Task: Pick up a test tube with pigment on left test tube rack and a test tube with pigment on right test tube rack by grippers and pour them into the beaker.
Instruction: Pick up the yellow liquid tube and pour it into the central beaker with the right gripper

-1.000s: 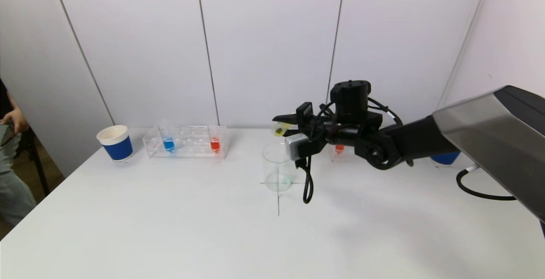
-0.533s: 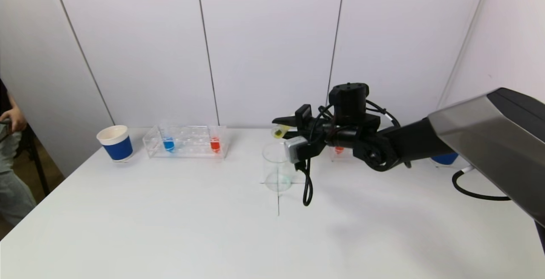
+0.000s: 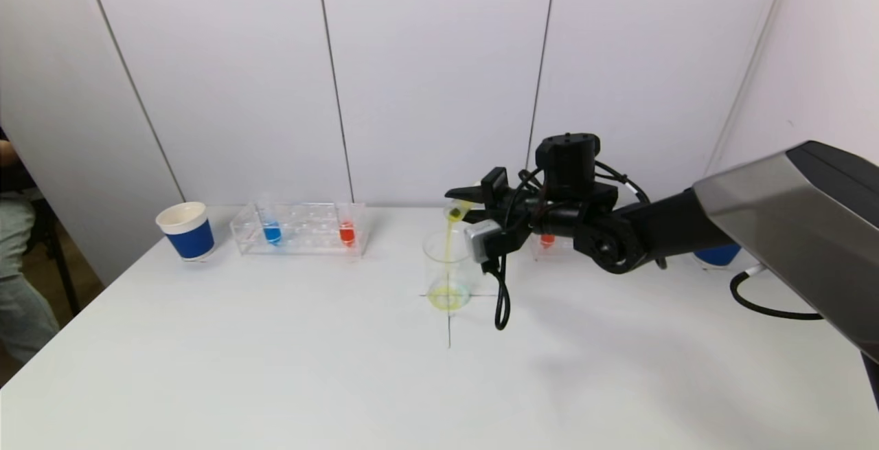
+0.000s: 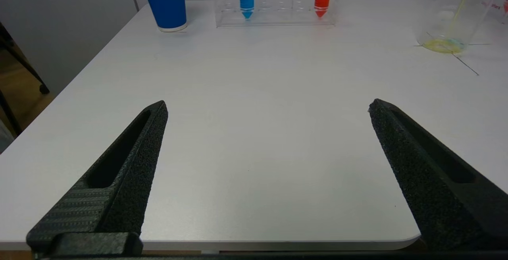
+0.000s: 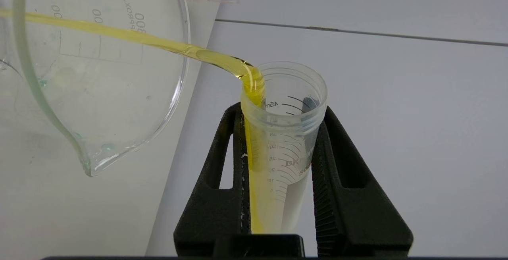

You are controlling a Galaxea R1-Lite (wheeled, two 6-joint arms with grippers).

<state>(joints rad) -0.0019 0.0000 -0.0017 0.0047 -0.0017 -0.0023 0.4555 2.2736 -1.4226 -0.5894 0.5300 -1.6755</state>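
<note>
1. Head view: the right gripper (image 3: 461,204) hangs over the middle of the table (image 3: 275,367), clamped on a test tube (image 3: 455,213) tipped so its mouth sits above the rim of the beaker (image 3: 448,270). A thin yellow stream (image 3: 448,257) falls from the tube into the beaker, and a yellow pool lies at the bottom. To the far left stands the left rack (image 3: 302,229) with a blue tube (image 3: 272,231) and a red tube (image 3: 347,231). Left of it is a blue paper cup (image 3: 185,230). Behind the right arm a second red tube (image 3: 547,239) shows; its rack is mostly hidden.

2. Left wrist view: the left gripper (image 4: 268,109) is parked at the near left edge of the table, its fingers (image 4: 131,160) spread wide with nothing between them. The left rack and cup lie far ahead of it, and the beaker far to the right.

3. Right wrist view: both fingers (image 5: 222,180) press the sides of the test tube, holding it nearly level. Yellow liquid runs along its lower wall and over the lip in a steady stream into the beaker's open mouth.

4. Step in hand, as I judge it: pouring the right rack's tube. The tube is not yet drained.

5. Next, the pour likely calls for a steeper tilt over the rim until the tube is empty, then for the left gripper to reach out to a coloured tube in the left rack.
</note>
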